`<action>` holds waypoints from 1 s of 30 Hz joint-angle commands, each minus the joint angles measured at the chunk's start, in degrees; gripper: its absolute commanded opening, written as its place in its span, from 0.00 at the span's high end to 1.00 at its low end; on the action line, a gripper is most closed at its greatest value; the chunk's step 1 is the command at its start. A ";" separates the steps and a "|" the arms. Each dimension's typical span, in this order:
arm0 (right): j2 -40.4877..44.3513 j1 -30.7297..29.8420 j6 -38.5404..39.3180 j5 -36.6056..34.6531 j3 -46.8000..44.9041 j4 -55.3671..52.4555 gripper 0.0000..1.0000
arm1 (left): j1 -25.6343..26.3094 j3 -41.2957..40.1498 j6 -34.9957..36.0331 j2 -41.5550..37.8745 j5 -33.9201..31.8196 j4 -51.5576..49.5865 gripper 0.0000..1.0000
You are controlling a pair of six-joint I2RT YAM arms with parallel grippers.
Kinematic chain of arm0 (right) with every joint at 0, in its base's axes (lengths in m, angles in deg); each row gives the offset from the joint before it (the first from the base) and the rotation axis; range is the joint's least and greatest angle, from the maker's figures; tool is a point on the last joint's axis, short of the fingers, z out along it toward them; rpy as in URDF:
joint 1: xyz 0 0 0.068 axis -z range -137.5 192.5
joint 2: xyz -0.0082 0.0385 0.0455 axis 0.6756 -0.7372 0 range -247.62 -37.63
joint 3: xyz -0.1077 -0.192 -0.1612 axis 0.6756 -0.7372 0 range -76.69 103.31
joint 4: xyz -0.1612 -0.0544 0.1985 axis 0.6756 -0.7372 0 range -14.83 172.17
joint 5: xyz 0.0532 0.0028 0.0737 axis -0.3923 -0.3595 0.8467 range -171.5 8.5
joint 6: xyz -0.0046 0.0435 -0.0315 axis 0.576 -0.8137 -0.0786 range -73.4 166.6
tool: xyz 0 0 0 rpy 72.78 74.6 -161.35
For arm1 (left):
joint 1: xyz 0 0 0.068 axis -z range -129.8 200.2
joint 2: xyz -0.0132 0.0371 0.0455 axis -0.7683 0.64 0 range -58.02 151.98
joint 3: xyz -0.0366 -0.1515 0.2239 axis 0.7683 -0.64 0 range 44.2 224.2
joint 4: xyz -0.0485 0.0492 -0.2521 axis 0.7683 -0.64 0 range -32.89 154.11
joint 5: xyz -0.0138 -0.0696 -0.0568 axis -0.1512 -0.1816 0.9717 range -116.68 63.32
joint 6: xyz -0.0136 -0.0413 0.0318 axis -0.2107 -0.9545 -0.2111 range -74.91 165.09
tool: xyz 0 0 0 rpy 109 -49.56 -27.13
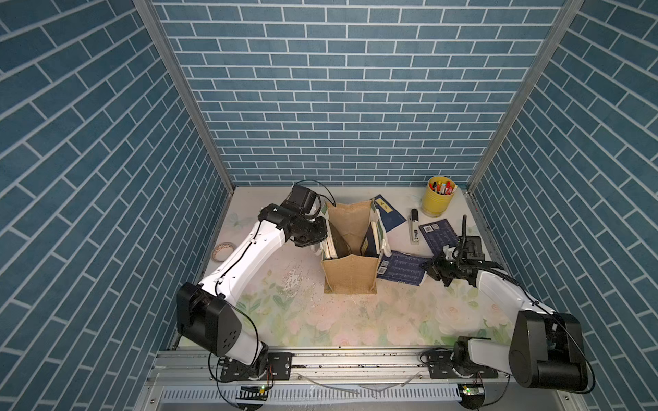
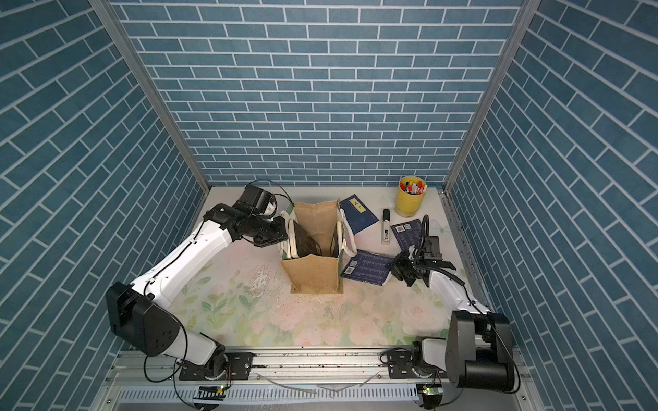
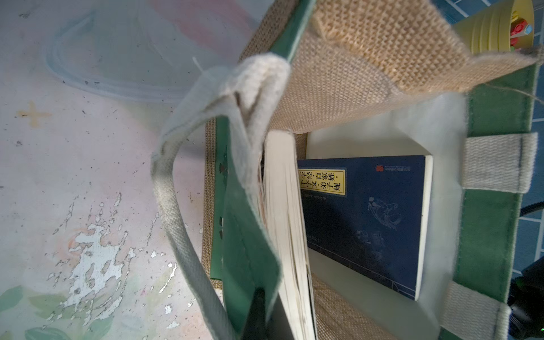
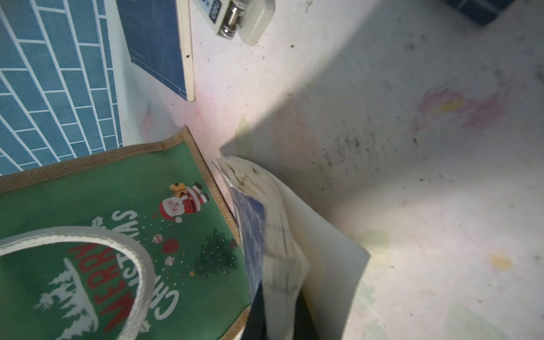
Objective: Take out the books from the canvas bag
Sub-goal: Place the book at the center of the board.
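The canvas bag [image 1: 350, 281] [image 2: 313, 275] stands open mid-table. My left gripper [image 1: 318, 243] [image 3: 265, 319] is shut on its green left wall [image 3: 250, 259]. Inside, a book shows its page edges [image 3: 285, 220] against that wall, and a navy book with a yellow label [image 3: 362, 217] leans on the opposite side. Just right of the bag, my right gripper [image 1: 428, 268] [image 4: 279, 312] is shut on the pages of a navy book [image 1: 402, 270] [image 4: 250, 229] that rests on the table. Two more navy books [image 1: 390, 213] [image 1: 438, 235] lie behind it.
A yellow pen cup [image 1: 437, 195] stands at the back right corner. A white and black stapler [image 1: 414, 226] lies between the two loose books. A tape roll [image 1: 223, 251] sits near the left wall, beside the left arm.
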 commanded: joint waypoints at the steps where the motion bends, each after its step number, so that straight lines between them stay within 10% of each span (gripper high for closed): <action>1: -0.61 -0.02 -1.34 -1.57 -2.30 3.42 1.00 | -0.19 -1.15 1.13 1.94 -0.94 -2.69 0.96; 9: -4.62 1.96 1.89 -4.83 -3.58 2.09 0.92 | -0.44 -1.17 1.39 2.06 -0.72 -2.69 0.96; 19: -1.44 5.26 6.36 -11.19 -2.01 -7.39 0.42 | -0.88 -0.47 1.93 2.80 -0.39 -2.92 0.96; 30: 6.24 2.76 11.50 -13.66 16.51 -24.52 0.39 | -0.83 0.46 2.19 3.39 -0.55 -3.48 0.96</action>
